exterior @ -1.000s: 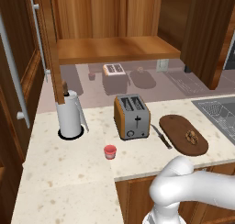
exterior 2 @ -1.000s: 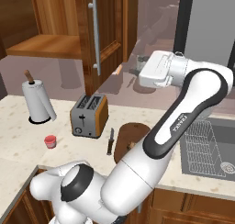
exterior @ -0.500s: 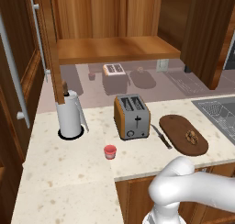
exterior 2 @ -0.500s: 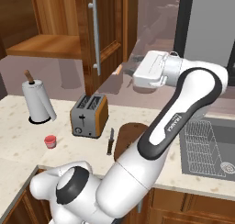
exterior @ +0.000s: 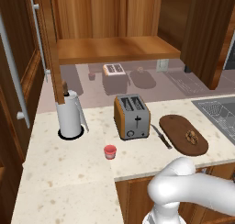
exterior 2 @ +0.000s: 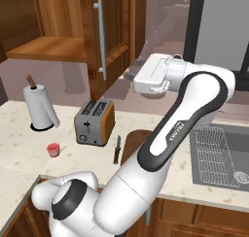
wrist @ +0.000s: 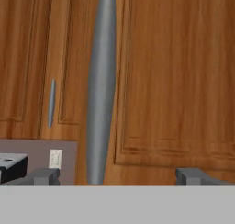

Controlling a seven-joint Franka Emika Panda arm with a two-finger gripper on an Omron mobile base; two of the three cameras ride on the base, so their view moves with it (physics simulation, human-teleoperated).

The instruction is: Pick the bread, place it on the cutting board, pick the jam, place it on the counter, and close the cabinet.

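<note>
Facing the cabinet (wrist: 174, 81) door handle (wrist: 101, 81), end effector (wrist: 119, 176) spread wide

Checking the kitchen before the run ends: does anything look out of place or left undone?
The cabinet doors stand open, baring its shelf. Otherwise things look tidy: the bread lies on the cutting board, and the jam stands upright on the counter. The open gripper faces a door's bar handle.

Even, soft rendered light fell from above; faint shadows lay on the beige speckled stone counter (exterior: 69, 172); the hand view was slightly blurred.
</note>
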